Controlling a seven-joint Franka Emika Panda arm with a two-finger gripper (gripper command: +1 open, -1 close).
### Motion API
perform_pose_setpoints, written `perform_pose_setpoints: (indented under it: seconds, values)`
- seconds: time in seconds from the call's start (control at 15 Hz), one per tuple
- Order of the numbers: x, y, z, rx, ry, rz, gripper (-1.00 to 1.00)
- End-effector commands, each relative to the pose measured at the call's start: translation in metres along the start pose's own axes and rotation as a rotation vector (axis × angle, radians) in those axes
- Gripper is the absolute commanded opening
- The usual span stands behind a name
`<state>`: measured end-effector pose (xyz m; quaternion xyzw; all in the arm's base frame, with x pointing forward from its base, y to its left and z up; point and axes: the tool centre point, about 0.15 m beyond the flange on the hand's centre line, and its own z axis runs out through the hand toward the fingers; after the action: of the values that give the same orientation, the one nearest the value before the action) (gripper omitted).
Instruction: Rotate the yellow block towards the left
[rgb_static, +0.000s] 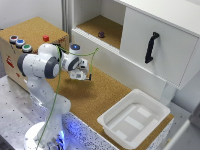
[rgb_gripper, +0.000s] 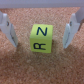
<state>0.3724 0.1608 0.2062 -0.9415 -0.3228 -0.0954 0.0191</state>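
Cork tabletop (rgb_gripper: 42, 70) holds the yellow block (rgb_gripper: 41, 38) between the wide-open fingers (rgb_gripper: 74, 31), at nine and three o'clock, not touching, so turning isn't started.

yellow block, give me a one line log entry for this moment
gripper: open, straddling | yellow block: on cork surface, between fingers, untouched | rotation: not yet done

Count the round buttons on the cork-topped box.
3: red button, a blue one and green button sit in a row on the box near the arm. More may be hidden.
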Motion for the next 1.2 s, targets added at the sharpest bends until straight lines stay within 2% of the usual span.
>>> perform_pose_setpoints:
  seconds: [0.0, 0.2, 0.4, 0.67, 0.87, 1.13]
  values:
    - [0.008, 0.010, -0.006, -0.101, -0.104, 0.036, -1.00]
    - [0.016, 0.014, -0.021, -0.101, -0.073, 0.045, -1.00]
    - [0.025, 0.018, -0.033, -0.069, -0.045, 0.064, -1.00]
    - [0.029, 0.023, -0.035, -0.061, -0.053, -0.004, -1.00]
    - [0.031, 0.029, -0.030, 0.001, -0.058, -0.181, -1.00]
    - [0.024, 0.034, -0.037, 0.156, -0.080, -0.510, -1.00]
